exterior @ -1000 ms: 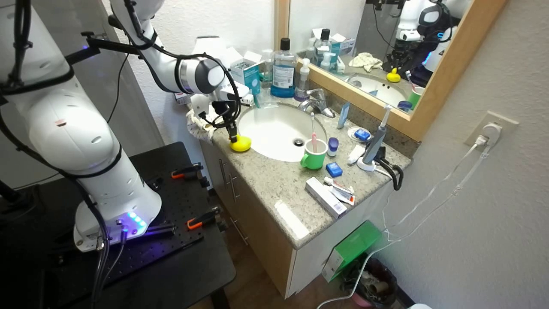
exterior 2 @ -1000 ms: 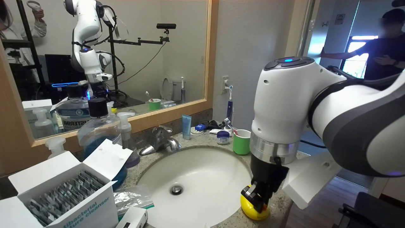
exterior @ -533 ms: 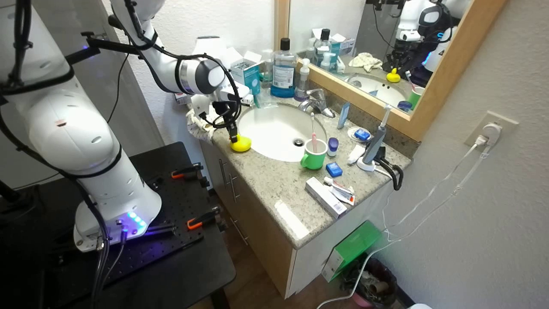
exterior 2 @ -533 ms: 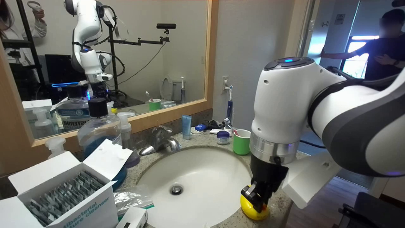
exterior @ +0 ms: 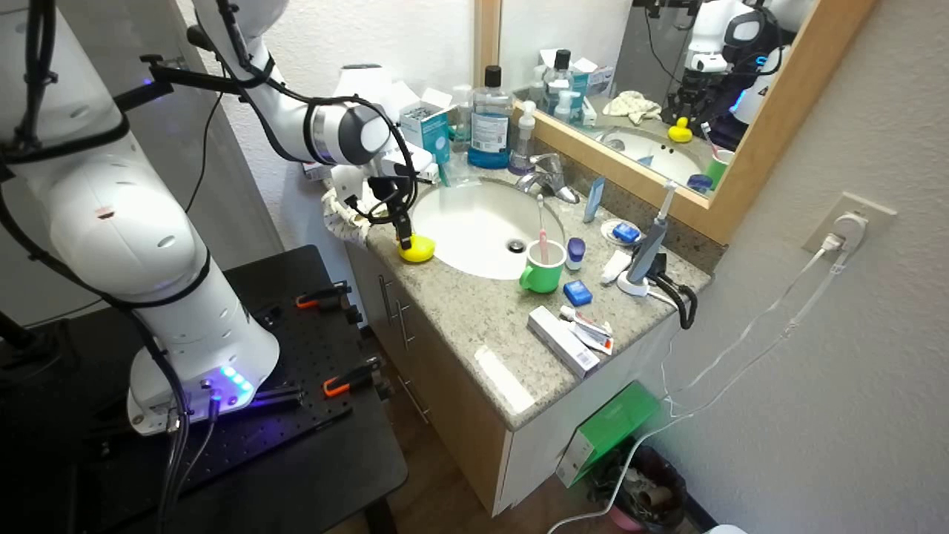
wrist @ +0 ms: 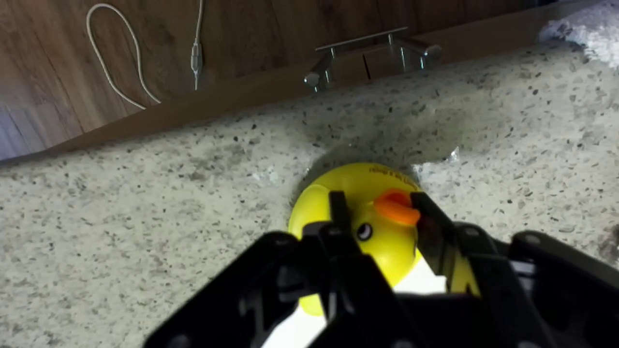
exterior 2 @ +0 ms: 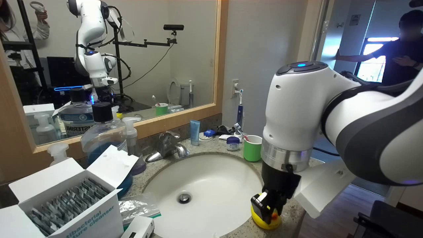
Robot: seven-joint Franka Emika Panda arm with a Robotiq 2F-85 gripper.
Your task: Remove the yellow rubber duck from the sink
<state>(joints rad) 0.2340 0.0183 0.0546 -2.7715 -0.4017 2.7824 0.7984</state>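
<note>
The yellow rubber duck rests on the counter strip between the basin and the counter's front edge. It also shows in an exterior view and in the wrist view, with an orange beak and one eye visible. My gripper points down with its fingers on either side of the duck's head. The fingers are spread; a gap shows between the head and the right finger, whose tip is close to the beak. The gripper also shows in both exterior views. The white oval sink lies beside the duck, with nothing in it.
A green cup with a toothbrush stands by the basin rim. The chrome faucet is at the back. An open box of packets and a mouthwash bottle stand beside the basin. A cloth lies at the counter end.
The gripper fingers have spread apart round the duck's head, and more of the beak shows between them. The wrist has dipped very slightly. The duck stays in the same place.
</note>
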